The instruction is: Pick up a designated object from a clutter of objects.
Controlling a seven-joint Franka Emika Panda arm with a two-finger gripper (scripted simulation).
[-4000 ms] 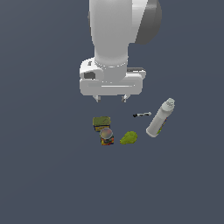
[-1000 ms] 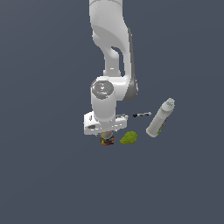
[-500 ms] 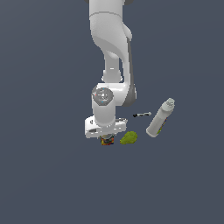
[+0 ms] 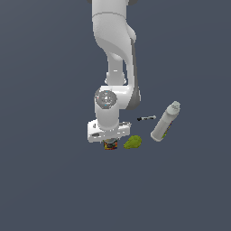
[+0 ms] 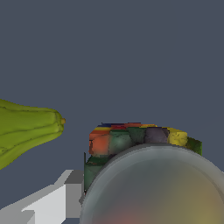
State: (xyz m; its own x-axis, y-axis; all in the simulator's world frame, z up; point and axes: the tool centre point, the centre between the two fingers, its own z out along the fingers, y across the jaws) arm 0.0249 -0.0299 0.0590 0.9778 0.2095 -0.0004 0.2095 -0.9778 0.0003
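can (image 5: 140, 148) fills the wrist view at close range, its round greyish top directly under the camera and its red, orange, yellow and dark label showing along the rim. one pale finger (image 5: 48, 199) of the gripper (image 4: 109, 143) sits right against the can's side; the other finger is out of view, so whether the fingers are pinching the can or merely straddling it cannot be told. in the exterior view only the can's lower edge peeks out beneath the white hand of the arm (image 4: 113, 67), on the bare grey floor (image 4: 54, 189).

to do this step well, it would seem wise to have the fingers low and square on the can's curved wall, squeeze across its full width, then lift straight up without a sideways swing.

just beside the can, toward the exterior view's right, lies a yellow-green pear (image 4: 133, 142); it is close enough that a stray finger could nudge it. farther off to that side lie a thin black-and-white stick (image 4: 146, 118) and, beyond it, a tall white bottle (image 4: 165, 122), both well apart from the grasp. no green box can be seen; the hand may hide it.
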